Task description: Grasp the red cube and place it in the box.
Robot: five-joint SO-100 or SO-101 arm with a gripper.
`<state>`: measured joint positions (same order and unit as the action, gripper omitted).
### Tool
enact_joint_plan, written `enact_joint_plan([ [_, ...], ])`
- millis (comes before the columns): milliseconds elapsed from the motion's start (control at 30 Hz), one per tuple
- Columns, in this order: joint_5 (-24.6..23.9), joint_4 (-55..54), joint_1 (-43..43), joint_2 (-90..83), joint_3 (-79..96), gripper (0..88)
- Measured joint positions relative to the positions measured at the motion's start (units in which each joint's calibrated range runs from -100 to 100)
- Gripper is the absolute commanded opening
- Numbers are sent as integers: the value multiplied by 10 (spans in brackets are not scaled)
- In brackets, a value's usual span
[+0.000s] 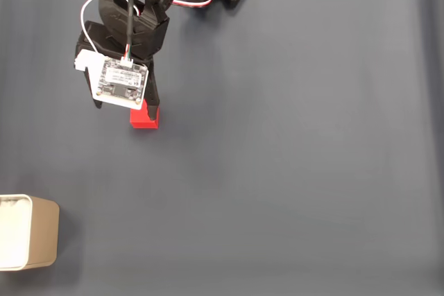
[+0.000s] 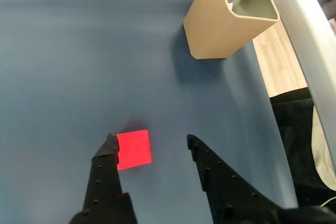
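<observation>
My hand (image 2: 152, 142) is spread wide, one fingertip hovering over the edge of the small matte red cube (image 2: 133, 149); the beige rounded-corner box (image 2: 218, 27) stands well apart from that cube.

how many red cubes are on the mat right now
1. The red cube lies on the dark mat, partly under the arm in the fixed view; in the wrist view it sits between the open fingers, beside the left one. None elsewhere.

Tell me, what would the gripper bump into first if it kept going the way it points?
Probably the red cube: it lies between the open gripper fingers, partly under one. Depth is unclear.
</observation>
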<state>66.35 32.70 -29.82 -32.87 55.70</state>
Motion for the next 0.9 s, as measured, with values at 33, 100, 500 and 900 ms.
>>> enact_joint_plan([
  [33, 2, -1, 0, 0, 1, 321],
  [100, 6, -2, 1, 0, 3, 331],
  [500, 15, -30, 1, 5, 51, 351],
  [900, 17, -49, 7, 30, 61, 359],
])
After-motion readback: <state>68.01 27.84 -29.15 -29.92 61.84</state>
